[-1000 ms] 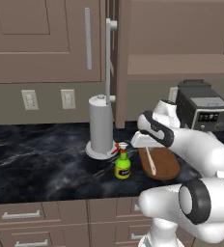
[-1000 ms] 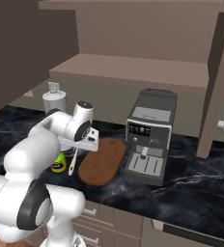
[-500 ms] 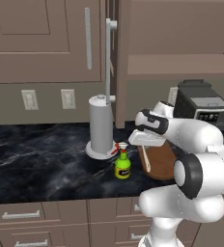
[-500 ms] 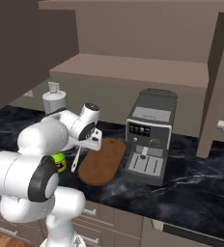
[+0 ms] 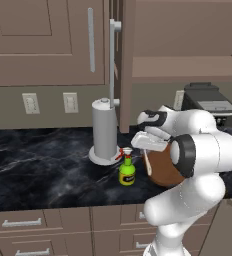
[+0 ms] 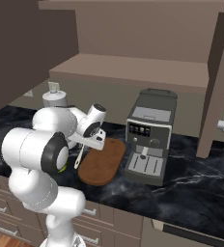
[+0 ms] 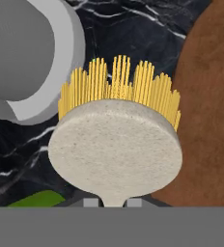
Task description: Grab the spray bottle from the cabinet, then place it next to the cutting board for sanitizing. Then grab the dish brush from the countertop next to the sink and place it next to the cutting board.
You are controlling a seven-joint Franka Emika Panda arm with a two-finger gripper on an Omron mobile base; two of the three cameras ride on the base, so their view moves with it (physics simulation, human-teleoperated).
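Tool (image 5: 147, 146), centre of the left base view, closed tight on the dish brush (image 7: 116, 144). In the hand view the pale round head fills the middle of the frame, yellow bristles fanned along its upper edge, the neck dropping between the two finger tips at the bottom. In the right base view the thin tan handle (image 6: 79, 158) hangs down-left from the tool (image 6: 91, 140), above the counter (image 6: 196, 188).

Brush held in the air over the counter just left of the cutting board (image 5: 160, 167); in the hand view the board's brown edge (image 7: 210, 111) runs down the right side, black marble counter (image 7: 133, 34) behind the bristles. Not yet set down.

Spray bottle (image 5: 127, 170) stands upright on the counter (image 5: 43, 170), lower centre of the left base view, just beside the board's left edge and in front of the grey paper-towel holder (image 5: 104, 132). A sliver of its green shows at the lower left of the hand view.

Handling, my judgement: brush looks light and stiff, bristles the only soft part. Head heavier than the slim handle, so a grip at the neck, just below the head, is likely to swing least. Smooth narrow handle may twist between the pads if bumped. Little fragility; a low release beside the board should do, kept off the bottle, which looks easy to tip.

Grey coffee machine (image 6: 150, 135) sits right of the board, well apart from the tool.
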